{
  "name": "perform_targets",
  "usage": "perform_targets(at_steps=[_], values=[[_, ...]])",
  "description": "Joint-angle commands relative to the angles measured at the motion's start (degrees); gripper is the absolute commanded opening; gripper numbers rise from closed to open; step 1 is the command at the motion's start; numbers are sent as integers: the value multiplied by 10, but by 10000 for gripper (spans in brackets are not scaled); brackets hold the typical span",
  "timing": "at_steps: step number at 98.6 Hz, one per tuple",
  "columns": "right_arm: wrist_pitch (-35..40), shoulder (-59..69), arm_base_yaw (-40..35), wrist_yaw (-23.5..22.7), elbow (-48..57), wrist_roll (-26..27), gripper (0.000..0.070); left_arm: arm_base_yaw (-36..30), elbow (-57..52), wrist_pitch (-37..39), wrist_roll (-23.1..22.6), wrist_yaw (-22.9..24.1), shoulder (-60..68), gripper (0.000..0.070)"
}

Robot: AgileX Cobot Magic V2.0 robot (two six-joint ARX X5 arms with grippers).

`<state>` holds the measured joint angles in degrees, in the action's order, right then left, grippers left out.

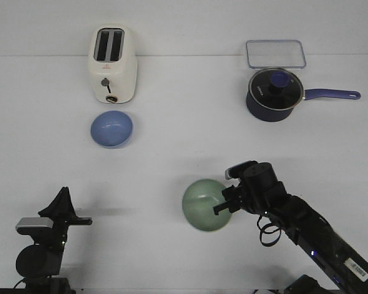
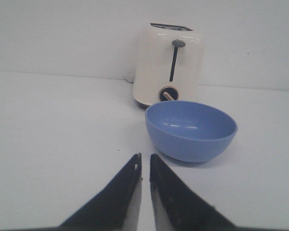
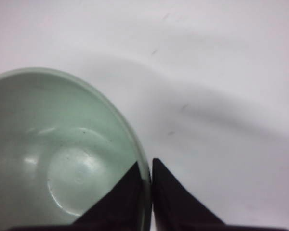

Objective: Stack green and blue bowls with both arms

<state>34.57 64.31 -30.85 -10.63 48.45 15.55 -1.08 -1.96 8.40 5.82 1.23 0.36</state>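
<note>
Right gripper (image 1: 224,207) pinching rim of green bowl (image 1: 203,205) at lower centre; blue bowl (image 1: 112,128) upper left, below toaster (image 1: 112,64). Left gripper (image 1: 62,199) idle, fingers nearly together. Pickup under way; next, releasing green at lower centre.

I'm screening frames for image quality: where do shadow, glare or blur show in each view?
Front view: sharp, evenly lit, with a soft shadow under the green bowl. Left wrist view: blue bowl and toaster crisp, faint highlights inside the bowl, the left end effector slightly soft. Right wrist view: soft overall, broad grey shadow bands across the table, mild glare in the green bowl's base.
</note>
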Motion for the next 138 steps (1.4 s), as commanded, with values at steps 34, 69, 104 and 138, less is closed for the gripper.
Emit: perform_targets(at_steps=[34,69,104,138], values=[[-21,97,-89,54,-16,20,0,0,7,11,215,-2,-1,11],[-26,48,-75,62,2,4,374,0,-63,-42,298,-2,10,13],[-30,-77,-10,61,38,-7,373,1,-269,-114,226,-28,305,13],[-15,-92,5,57,38,-24,374,2,-503,-161,137,-30,697,344]])
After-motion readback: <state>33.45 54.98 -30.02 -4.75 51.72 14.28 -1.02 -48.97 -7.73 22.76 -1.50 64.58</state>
